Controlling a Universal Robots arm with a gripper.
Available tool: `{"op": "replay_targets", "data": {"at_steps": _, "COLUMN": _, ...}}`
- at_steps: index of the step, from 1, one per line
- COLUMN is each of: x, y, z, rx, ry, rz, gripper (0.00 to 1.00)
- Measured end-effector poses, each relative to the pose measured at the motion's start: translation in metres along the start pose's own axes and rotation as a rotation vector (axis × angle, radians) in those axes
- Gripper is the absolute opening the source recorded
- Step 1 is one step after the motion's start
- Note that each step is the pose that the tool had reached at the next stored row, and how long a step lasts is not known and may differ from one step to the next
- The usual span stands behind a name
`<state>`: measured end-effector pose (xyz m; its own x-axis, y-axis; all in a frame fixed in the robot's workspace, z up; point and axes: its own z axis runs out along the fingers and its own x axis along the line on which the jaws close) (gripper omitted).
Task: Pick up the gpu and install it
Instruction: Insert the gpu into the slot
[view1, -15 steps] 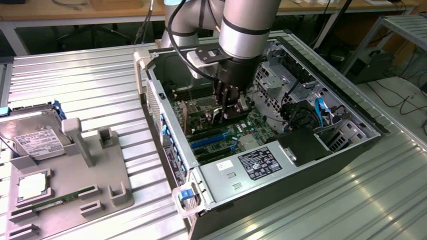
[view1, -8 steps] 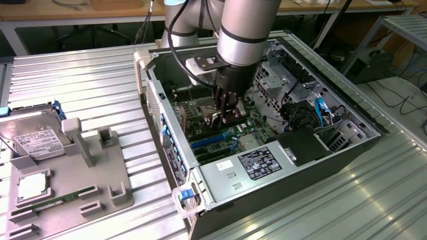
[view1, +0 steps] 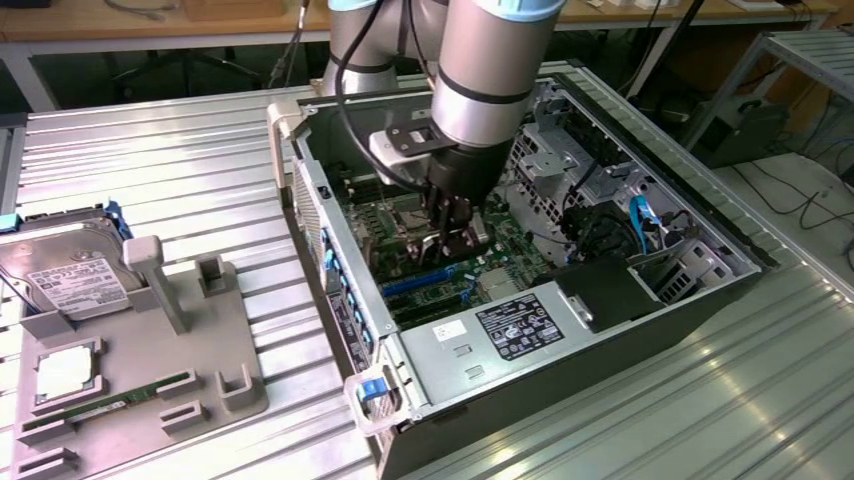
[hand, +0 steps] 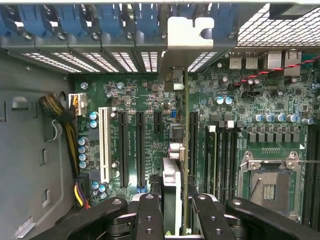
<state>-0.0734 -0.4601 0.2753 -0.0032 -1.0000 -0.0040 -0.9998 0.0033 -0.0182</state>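
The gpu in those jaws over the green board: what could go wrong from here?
The gpu, edge-on in the jaws, sits close beside a black slot; slightly off, its edge could press on the motherboard instead. Its silver bracket might also catch on the case's rear wall.

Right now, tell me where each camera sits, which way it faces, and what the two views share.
Exterior view: off the arm, high over the table, looking down into the open computer case; the arm and gripper show.
Wrist view: on the wrist, looking along the fingers at the motherboard; the gripper, around the gpu, shows.
Shared: the gripper and the motherboard in the case.
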Motion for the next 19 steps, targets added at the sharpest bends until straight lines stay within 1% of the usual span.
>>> {"op": "replay_targets", "data": {"at_steps": 5, "x": 0.000, "y": 0.0048, "z": 0.0028, "rx": 0.0000, "ry": 0.0000, "rz": 0.000, "gripper": 0.28}}
{"op": "replay_targets", "data": {"at_steps": 10, "x": 0.000, "y": 0.0059, "z": 0.0107, "rx": 0.0000, "ry": 0.0000, "rz": 0.000, "gripper": 0.28}}
{"op": "replay_targets", "data": {"at_steps": 19, "x": 0.000, "y": 0.0099, "z": 0.0175, "rx": 0.0000, "ry": -0.0017, "rz": 0.000, "gripper": 0.28}}
